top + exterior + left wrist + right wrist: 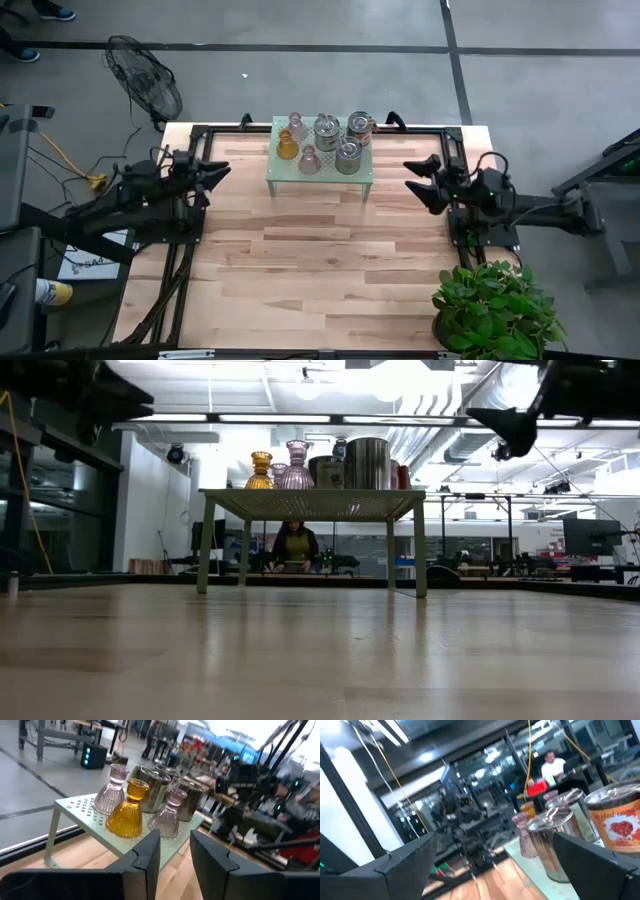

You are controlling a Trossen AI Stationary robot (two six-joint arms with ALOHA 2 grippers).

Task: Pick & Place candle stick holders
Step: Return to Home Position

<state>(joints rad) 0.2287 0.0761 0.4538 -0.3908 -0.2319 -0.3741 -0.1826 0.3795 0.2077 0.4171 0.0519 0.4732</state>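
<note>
Several candle stick holders stand upright on a pale green perforated stand at the table's far middle. There is an amber glass one, two pinkish glass ones, two silvery metal cups and a third with reddish marks. My left gripper hovers open to the left of the stand, pointing at it. My right gripper hovers wide open to the right of the stand. Both are empty.
The stand's four legs rest on the wooden table, whose middle and near parts show bare wood. A potted plant stands at the near right corner. A fan stands on the floor beyond the far left corner. A person sits in the room behind.
</note>
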